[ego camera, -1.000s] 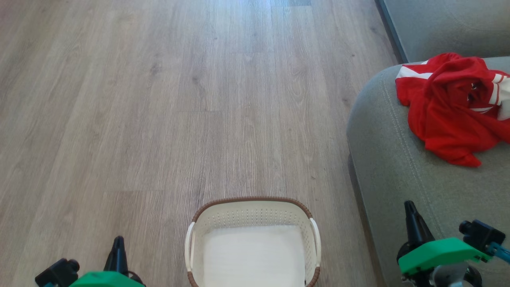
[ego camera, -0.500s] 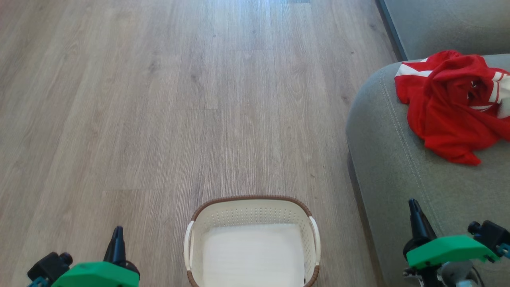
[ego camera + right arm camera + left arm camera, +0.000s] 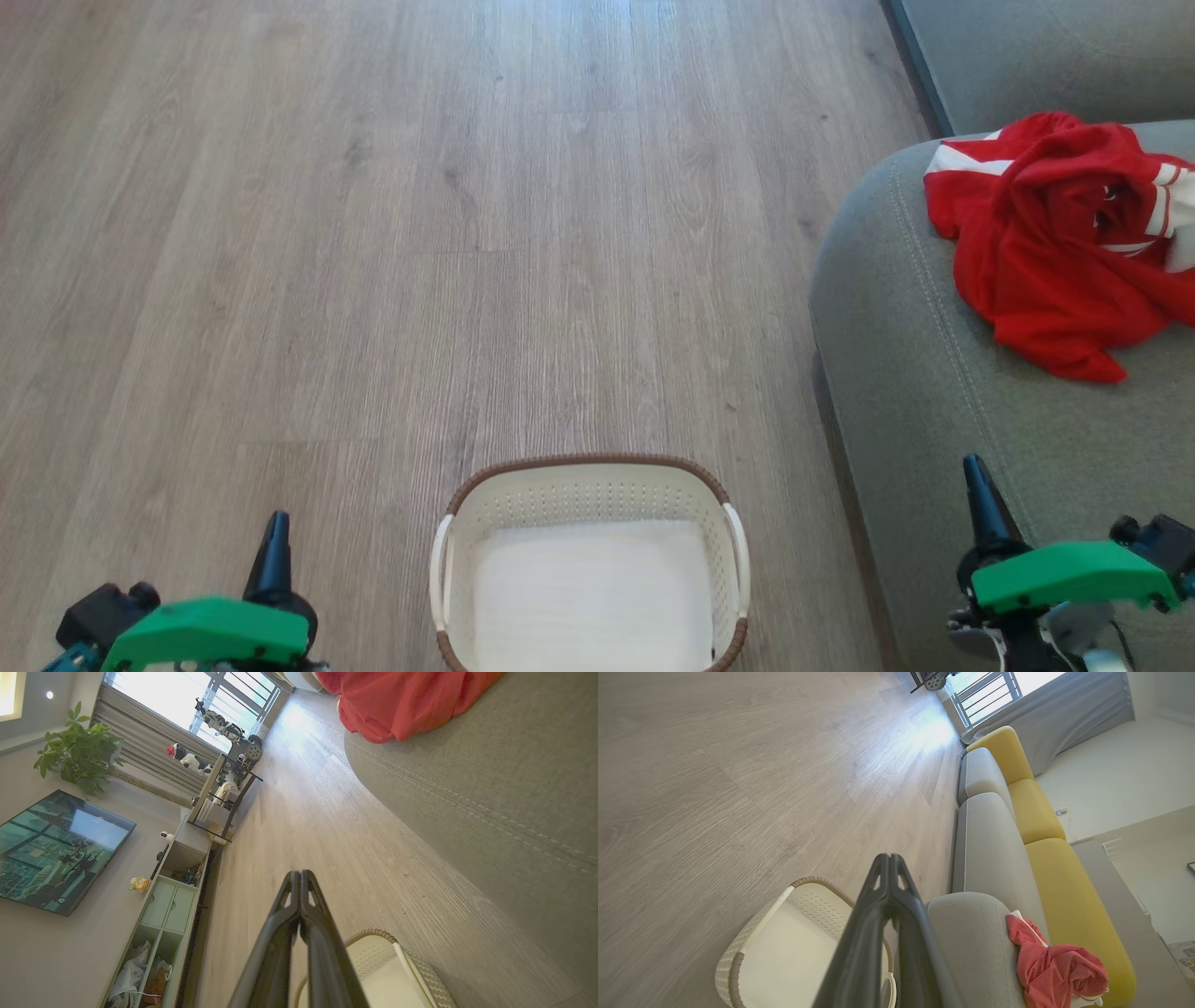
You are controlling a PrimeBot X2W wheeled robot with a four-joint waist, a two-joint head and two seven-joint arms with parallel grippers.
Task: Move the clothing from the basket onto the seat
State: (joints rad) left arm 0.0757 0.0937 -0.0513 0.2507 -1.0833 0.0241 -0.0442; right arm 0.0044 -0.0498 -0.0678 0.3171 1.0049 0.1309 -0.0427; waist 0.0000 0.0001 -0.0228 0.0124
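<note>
The clothing (image 3: 1055, 243) is a crumpled heap of thin bright red fabric with white stripes and trim, lying on the grey-green seat (image 3: 934, 439), right of the basket (image 3: 579, 495) and beyond it. The cream basket, brown-rimmed with white handles, shows its bare pale bottom. Either side of the basket, the left gripper (image 3: 889, 858) and right gripper (image 3: 299, 875) have their jaws pressed together, gripping nothing.
</note>
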